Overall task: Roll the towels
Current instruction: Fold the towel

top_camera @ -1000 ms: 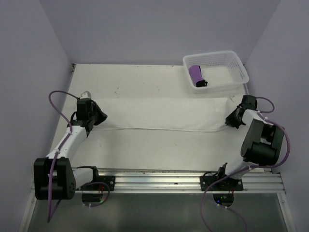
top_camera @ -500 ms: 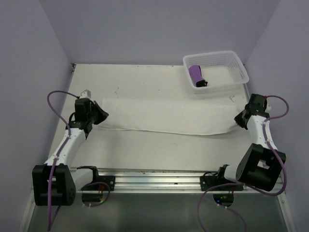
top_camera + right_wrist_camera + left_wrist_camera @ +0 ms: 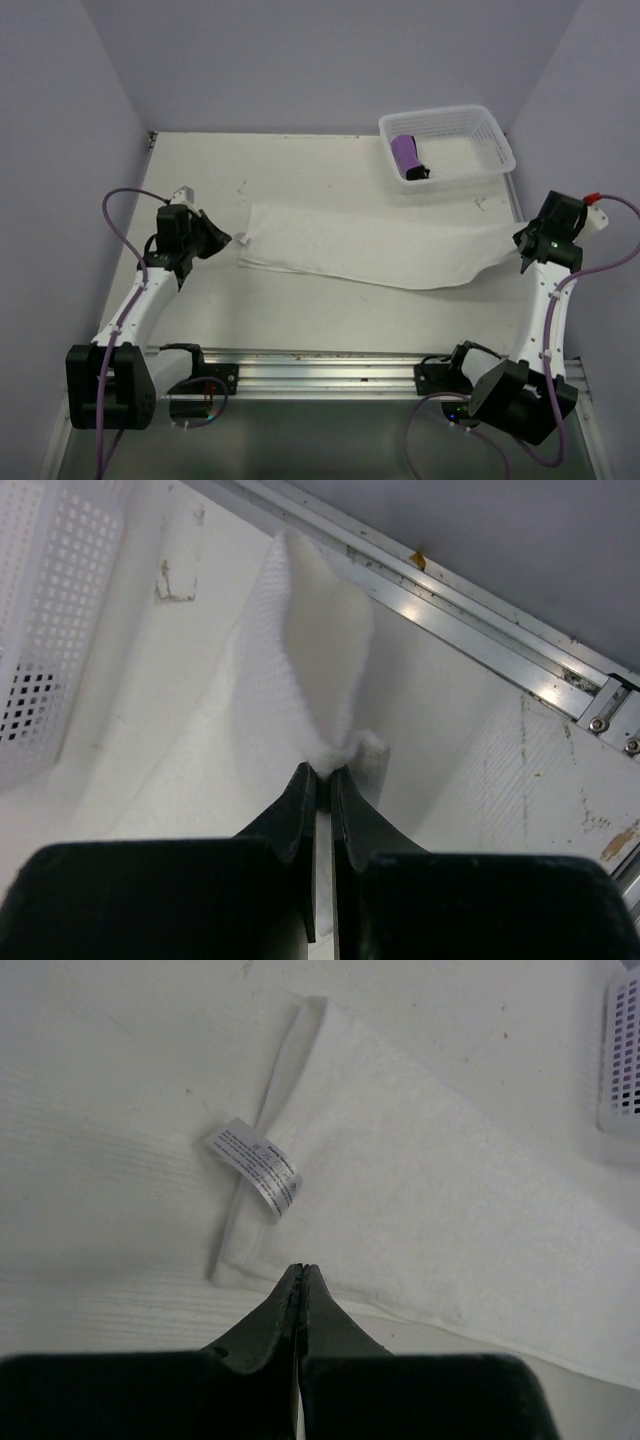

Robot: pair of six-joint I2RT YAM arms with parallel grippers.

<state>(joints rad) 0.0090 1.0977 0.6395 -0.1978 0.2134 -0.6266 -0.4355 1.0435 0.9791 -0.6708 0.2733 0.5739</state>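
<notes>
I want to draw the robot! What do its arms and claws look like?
The left arm and right arm are white tubes with chunky black joints. A purple cable loops along each one. The left gripper and right gripper are black, each with two flat pointed fingers.

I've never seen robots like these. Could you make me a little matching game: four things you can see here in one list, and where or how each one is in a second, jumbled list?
Things:
1. purple towel
2. white towel
3. left hand
4. right hand

Places or states:
A. shut, pinching one end of the white towel
B. lying in the basket
C. shut, holding nothing
D. stretched long across the table

Pairs: 1-B, 2-D, 3-C, 4-A
</notes>
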